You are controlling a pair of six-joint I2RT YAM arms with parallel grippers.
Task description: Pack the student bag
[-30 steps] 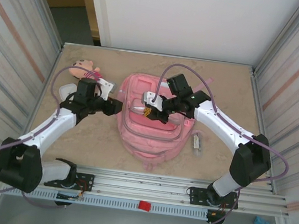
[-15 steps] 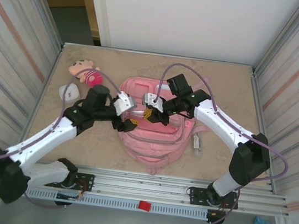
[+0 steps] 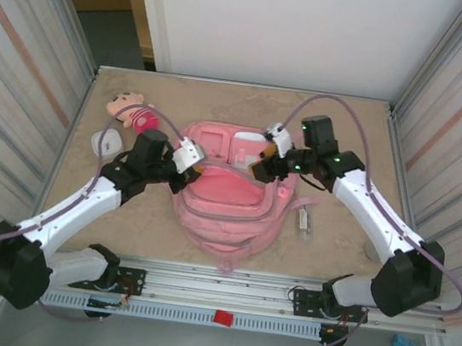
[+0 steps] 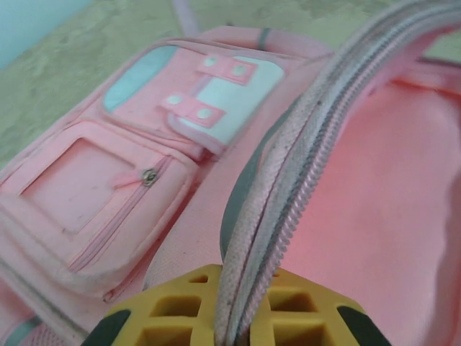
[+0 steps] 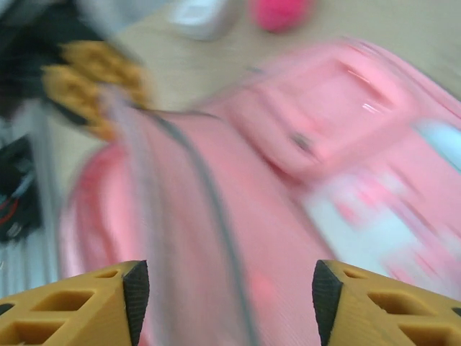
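While agape, the student bag (image 3: pixel 223 215), zipper rim in the left tool (image 3: pixel 195 169).

I've got left arm (image 3: pixel 80 203) reaching forward and inward, left gripper (image 3: pixel 200 169) jaws pinched tight, right arm (image 3: pixel 371 214) elbowed inward, right gripper (image 3: pixel 260 165) jaws spread wide

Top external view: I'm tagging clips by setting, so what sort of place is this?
Probably a lab robot cell, not a home: ribbed metal panels wall in a tan table, the left arm and right arm are bolted to an aluminium rail, and the student bag lies between them.
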